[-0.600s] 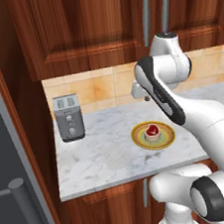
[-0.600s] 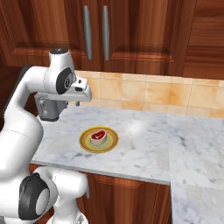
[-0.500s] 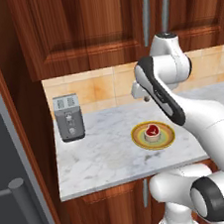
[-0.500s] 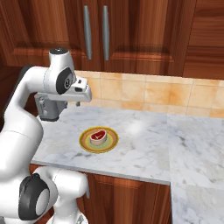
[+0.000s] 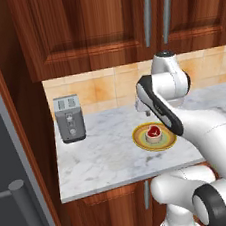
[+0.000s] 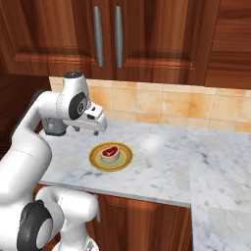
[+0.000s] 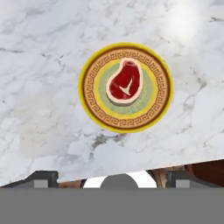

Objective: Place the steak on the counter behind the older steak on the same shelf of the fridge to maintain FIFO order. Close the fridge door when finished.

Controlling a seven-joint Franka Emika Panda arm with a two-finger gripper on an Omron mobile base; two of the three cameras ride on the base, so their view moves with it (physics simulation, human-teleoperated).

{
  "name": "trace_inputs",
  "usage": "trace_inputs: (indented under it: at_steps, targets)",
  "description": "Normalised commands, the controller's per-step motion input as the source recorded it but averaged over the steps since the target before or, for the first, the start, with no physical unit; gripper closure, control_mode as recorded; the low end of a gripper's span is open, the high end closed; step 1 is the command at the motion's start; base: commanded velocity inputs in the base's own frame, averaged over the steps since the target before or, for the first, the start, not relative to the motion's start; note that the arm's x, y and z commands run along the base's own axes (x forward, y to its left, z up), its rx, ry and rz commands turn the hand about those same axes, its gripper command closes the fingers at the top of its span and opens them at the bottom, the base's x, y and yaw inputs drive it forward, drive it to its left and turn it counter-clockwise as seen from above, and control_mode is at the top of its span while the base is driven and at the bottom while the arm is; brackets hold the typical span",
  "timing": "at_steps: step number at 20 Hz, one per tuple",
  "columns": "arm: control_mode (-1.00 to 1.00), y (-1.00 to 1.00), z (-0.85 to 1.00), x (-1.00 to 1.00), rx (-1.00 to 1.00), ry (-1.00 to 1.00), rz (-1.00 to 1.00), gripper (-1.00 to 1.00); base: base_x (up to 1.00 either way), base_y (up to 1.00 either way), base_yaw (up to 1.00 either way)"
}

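My arm has shifted since the earlier frames; my end effector is lower and closer to the plate, and the steak lies where it did. Left base view, reading left to right: grey fridge [image 5: 6,164] door edge with its bar handle at the far left; a grey toaster [image 5: 69,119] standing on the marbled table [image 5: 100,157] near the tiled backsplash; then the yellow-rimmed plate [image 5: 141,140] carrying the steak [image 5: 153,131], partly behind my white forearm. Right base view, left to right: my arm rising at the lower left, with the end effector [image 6: 96,130] poised above the table, behind and to the left of the plate [image 6: 96,159]; the steak [image 6: 111,152] sits at the centre of the plate, bright red on top with a pale rim; bare marble extends to the right, under wooden wall cabinets [image 6: 147,34] with two grey bar handles. Hand view: I look straight down on the plate [image 7: 94,109], patterned with a brown key-fret ring, and on the steak [image 7: 125,81] in its middle, well apart from my end effector [image 7: 111,176]; the two dark fingertips [image 7: 40,177] stand wide apart at the bottom edge, holding nothing.
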Motion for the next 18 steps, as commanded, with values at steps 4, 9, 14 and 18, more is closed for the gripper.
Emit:
trace_inputs:
  at_steps: [4, 9, 14, 18]
  targets:
    - [-1.0, -0.62, -0.62, 0.17, 0.07, 0.2, -0.27, -1.0, 0.0, 0.0, 0.0]
    - [-1.0, -0.18, -0.5, 0.54, 0.02, 0.13, -0.06, -1.0, 0.0, 0.0, 0.0]
    - [-1.0, 0.0, -0.47, 0.46, 0.0, 0.06, 0.0, -1.0, 0.0, 0.0, 0.0]
    - [-1.0, -0.03, -0.42, 0.26, 0.0, 0.0, 0.0, -1.0, 0.0, 0.0, 0.0]
